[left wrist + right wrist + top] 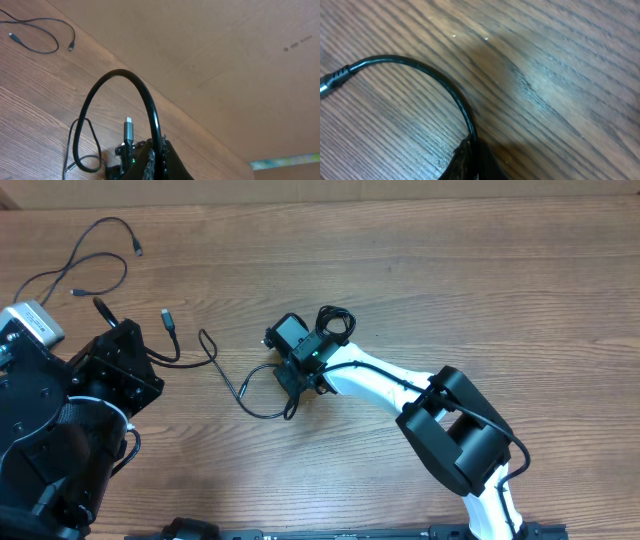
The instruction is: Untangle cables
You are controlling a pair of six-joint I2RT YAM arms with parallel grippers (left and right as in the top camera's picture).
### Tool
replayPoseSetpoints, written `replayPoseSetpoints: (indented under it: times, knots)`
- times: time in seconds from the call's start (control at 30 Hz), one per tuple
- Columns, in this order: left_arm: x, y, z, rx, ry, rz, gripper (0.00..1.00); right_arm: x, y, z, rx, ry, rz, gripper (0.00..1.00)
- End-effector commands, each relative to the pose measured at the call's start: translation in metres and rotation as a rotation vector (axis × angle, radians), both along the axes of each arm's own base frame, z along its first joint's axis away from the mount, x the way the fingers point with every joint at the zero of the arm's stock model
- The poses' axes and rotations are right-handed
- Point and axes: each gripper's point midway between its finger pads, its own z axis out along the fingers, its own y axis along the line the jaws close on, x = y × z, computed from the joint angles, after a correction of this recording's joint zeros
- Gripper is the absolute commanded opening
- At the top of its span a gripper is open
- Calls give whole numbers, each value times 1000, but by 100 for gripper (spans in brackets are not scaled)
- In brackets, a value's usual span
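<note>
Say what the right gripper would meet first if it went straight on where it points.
Most likely the table, close ahead. The right gripper, shut on a cable, seems to point down at bare wood.

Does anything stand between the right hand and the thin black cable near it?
Nothing visible does. The right hand is shut on the thin glossy black cable, which curves away over the bare wooden table.

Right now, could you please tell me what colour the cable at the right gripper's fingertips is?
The cable is glossy black, clearest in the right wrist view.
</note>
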Motion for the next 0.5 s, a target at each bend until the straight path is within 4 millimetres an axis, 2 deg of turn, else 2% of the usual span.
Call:
replayPoseSetpoints:
  times: [0.0, 0.07, 0.1, 0.17, 0.33, 0.47]
  knots:
    - [-3, 6, 7, 29, -20, 16, 4, 26, -18, 18, 38, 22, -238, 4]
    - [-3, 7, 7, 32, -21, 24, 4, 40, -38, 37, 36, -11, -396, 4]
    - [-3, 11, 7, 40, -23, 44, 4, 47, -57, 52, 22, -47, -504, 4]
    - [-2, 19, 7, 58, -22, 89, 4, 52, -79, 80, 5, -110, -593, 4]
    - [6, 34, 5, 103, -6, 185, 4, 49, -90, 122, 37, -170, -621, 4]
    - [17, 55, -2, 180, 36, 315, 4, 44, -94, 141, 74, -176, -655, 4]
